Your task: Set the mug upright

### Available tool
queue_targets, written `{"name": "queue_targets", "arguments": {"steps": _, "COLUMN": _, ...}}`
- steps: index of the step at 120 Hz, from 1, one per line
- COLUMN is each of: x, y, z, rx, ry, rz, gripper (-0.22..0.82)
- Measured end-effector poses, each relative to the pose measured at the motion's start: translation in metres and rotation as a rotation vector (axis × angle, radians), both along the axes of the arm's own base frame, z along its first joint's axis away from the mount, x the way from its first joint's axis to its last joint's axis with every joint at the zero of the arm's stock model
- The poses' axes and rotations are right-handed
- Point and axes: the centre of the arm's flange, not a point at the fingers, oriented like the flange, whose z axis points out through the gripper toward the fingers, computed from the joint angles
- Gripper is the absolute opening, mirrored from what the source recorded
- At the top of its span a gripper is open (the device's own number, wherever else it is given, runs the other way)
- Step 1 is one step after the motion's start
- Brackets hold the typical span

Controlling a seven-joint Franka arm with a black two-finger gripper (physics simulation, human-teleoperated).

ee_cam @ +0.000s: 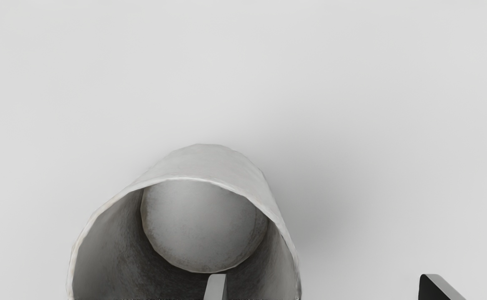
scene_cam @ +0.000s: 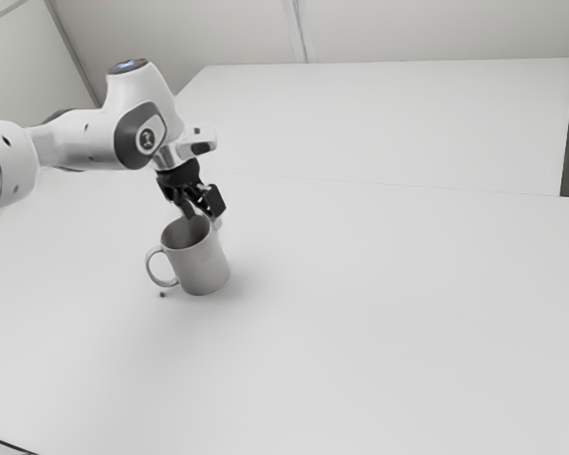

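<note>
At the mug's rim in the exterior view is my gripper, pointing down. The light grey mug stands upright on the table, its mouth up and its handle toward the exterior view's left. Looking from the hand, the mug shows its open mouth and inner bottom. My gripper is open, with one finger inside the mug's mouth and the other outside, apart from the wall. The mug's handle is hidden in the wrist view.
A small dark speck lies on the white table near the mug's handle. Another white surface stands behind, and a dark line crosses the exterior view's lower left corner.
</note>
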Motion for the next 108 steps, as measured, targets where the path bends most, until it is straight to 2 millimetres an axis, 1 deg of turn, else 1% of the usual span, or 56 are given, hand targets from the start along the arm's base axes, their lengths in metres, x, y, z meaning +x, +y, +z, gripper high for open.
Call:
{"name": "queue_targets", "arguments": {"steps": 16, "x": 0.012, "y": -0.001, "z": 0.048, "rx": -0.019, "ry": -0.030, "rz": 0.014, "gripper": 0.54}}
{"name": "queue_targets", "arguments": {"steps": 37, "x": 0.022, "y": -0.001, "z": 0.108, "rx": -0.027, "ry": -0.052, "rz": 0.022, "gripper": 0.58}}
{"name": "queue_targets", "arguments": {"steps": 48, "x": 0.022, "y": 0.000, "z": 0.142, "rx": -0.022, "ry": -0.076, "rz": 0.023, "gripper": 0.59}}
{"name": "queue_targets", "arguments": {"steps": 59, "x": 0.020, "y": 0.000, "z": 0.165, "rx": -0.019, "ry": -0.081, "rz": 0.025, "gripper": 0.59}}
{"name": "queue_targets", "arguments": {"steps": 66, "x": 0.017, "y": 0.000, "z": 0.173, "rx": -0.018, "ry": -0.073, "rz": 0.025, "gripper": 0.60}}
{"name": "queue_targets", "arguments": {"steps": 74, "x": 0.014, "y": -0.001, "z": 0.176, "rx": -0.019, "ry": -0.059, "rz": 0.025, "gripper": 0.60}}
{"name": "queue_targets", "arguments": {"steps": 108, "x": 0.009, "y": -0.002, "z": 0.174, "rx": -0.030, "ry": -0.016, "rz": 0.027, "gripper": 0.60}}
